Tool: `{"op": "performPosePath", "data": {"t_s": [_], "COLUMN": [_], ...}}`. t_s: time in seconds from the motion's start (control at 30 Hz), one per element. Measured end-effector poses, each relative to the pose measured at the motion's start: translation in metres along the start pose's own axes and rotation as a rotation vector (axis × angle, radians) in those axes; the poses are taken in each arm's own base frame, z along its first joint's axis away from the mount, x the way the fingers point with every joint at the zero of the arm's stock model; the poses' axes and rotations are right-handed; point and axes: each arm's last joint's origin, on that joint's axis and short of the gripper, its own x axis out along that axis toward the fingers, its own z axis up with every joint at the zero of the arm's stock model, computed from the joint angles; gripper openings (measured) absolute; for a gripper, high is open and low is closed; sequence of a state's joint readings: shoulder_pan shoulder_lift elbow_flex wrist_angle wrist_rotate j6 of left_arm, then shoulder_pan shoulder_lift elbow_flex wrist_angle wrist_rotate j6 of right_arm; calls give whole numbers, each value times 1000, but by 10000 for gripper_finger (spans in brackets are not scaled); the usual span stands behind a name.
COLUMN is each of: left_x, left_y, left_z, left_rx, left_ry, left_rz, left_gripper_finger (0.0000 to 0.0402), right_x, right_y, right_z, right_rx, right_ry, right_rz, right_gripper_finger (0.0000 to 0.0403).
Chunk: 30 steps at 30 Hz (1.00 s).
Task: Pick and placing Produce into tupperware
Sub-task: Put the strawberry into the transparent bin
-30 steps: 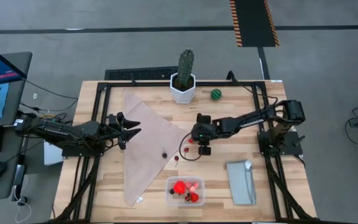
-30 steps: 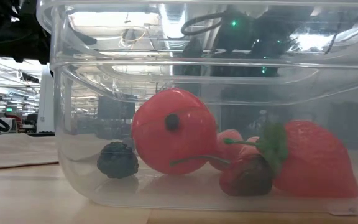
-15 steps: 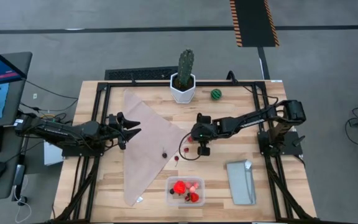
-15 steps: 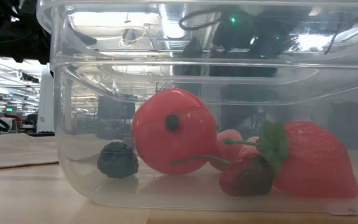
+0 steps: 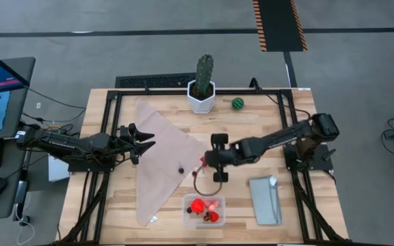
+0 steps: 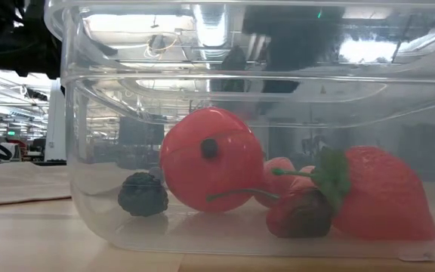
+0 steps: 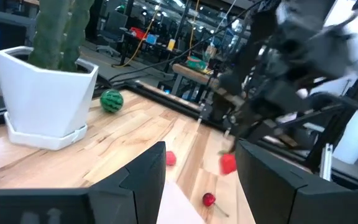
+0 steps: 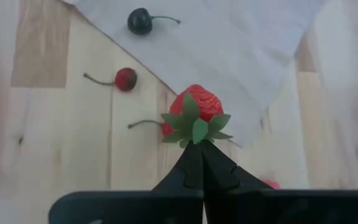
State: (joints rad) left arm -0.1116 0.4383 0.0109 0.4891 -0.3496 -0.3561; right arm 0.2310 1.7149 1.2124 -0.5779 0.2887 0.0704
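A cactus in a white pot (image 5: 202,87) is set at the table's far edge, a beige cloth (image 5: 163,158) is spread left of centre, and a grey-blue lid (image 5: 265,199) is laid near the right front.

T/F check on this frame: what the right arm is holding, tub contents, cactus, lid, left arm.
1. The right gripper is shut on a strawberry. True.
2. The tupperware is empty. False: it already holds several toy fruits.
3. The cactus lies tipped over. False: it stands upright in its white pot.
4. The grey-blue lid sits on the tub. False: it lies on the table beside it.
5. The left gripper holds nothing. True.
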Motion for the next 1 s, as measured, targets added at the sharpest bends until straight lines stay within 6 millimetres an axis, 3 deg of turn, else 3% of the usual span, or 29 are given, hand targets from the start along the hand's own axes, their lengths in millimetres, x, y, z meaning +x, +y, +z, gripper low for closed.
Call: {"op": "performPosePath", "data": {"t_s": [0.27,0.5,0.6,0.73,1.0], "left_x": [0,0,0,0,0], "left_y": [2,3,3,2,1], "left_z": [-2,-4,-4,-5,-6], "left_rx": [-2,22,4,4,-22], "left_ry": [13,27,28,47,74], "left_rz": [52,61,62,12,-9], "left_gripper_finger": [182,182,182,182,182], "right_x": [-47,-81,-80,-60,-27], "right_y": [64,112,126,141,141], "right_z": [17,14,9,4,1], "right_rx": [4,70,106,116,111], "right_ry": [-113,-204,-205,-161,-81], "right_rz": [105,175,198,189,133], "right_gripper_finger": [10,11,11,10,28]}}
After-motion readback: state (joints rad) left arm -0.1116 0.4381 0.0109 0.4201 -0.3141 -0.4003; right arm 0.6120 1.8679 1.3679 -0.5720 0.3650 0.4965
